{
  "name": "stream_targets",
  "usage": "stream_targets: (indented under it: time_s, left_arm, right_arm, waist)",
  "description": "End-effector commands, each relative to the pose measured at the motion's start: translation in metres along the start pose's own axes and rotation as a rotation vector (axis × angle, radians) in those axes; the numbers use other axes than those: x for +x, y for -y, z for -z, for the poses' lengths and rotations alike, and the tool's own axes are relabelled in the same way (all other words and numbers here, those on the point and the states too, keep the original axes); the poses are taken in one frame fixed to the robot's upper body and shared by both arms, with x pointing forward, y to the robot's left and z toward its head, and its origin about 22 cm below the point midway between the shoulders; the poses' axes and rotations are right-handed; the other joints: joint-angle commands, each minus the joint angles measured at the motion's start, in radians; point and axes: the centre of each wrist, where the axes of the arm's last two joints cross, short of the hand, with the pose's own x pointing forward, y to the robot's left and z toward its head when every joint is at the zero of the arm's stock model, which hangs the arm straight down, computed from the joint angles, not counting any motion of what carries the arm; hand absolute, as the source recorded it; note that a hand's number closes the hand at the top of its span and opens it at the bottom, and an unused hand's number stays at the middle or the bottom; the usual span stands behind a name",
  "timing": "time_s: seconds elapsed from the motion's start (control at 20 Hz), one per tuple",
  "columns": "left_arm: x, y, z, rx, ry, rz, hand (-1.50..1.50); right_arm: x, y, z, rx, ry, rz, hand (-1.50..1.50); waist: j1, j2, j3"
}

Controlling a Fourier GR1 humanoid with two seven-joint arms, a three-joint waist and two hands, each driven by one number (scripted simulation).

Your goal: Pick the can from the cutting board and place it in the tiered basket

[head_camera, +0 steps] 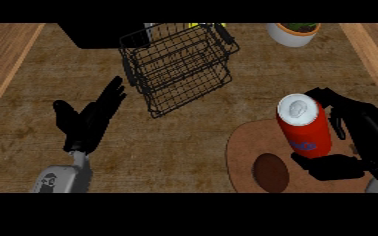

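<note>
Item: red can point(305, 128), silver-topped, upright, above the round wooden cutting board point(247, 145) at the counter's near right corner. Whether its base touched the board or had cleared it could not be told.

Holder: right hand point(347, 130), fingers curled round the can's far side, thumb below at its base, the can pinched between them.

Idle: left hand point(88, 117), near the counter's left edge, fingers straight and slightly spread, holding nothing, resting.

Destination: black wire tiered basket point(179, 65), toward the counter's far edge, centre-left, well apart from the can. It appeared tilted in this view, open tiers facing up.

Nearby: white pot with greenery point(293, 32) at the far right; a dark box point(100, 35) behind the basket on its left; a dark round patch point(270, 172) on the board.

Hazards, as judged: the can looked tall and smooth, so it could tilt or slide in the grasp during the carry leftward. The basket's wire rim might catch the can's base if approached too low. A release above the open wire could leave the can toppled on its side.
</note>
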Motion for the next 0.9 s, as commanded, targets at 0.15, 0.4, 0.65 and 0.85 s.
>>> stream_targets:
  time_s: [0.15, 0.4, 0.65, 0.85]
  left_arm:
    - [0.016, -0.004, 0.006, -0.022, 0.019, 0.005, 0.0]
    - [0.003, 0.004, 0.007, -0.009, 0.015, -0.001, 0.0]
    - [0.005, 0.003, 0.008, -0.011, 0.022, -0.002, 0.0]
    - [0.005, 0.011, 0.013, -0.02, 0.007, 0.003, 0.0]
  right_arm:
    - [0.061, 0.062, -0.001, -0.139, 0.101, 0.042, 1.5]
    - [0.106, 0.095, 0.009, -0.162, 0.15, -0.014, 1.5]
    - [0.15, 0.083, 0.055, -0.14, 0.139, -0.062, 1.5]
    - [0.192, 0.061, 0.09, -0.11, 0.109, -0.063, 1.5]
  waist:
    - [0.016, 0.004, 0.001]
    - [0.015, 0.004, 0.0]
    - [0.024, 0.007, 0.001]
    - [0.032, 0.01, 0.0]
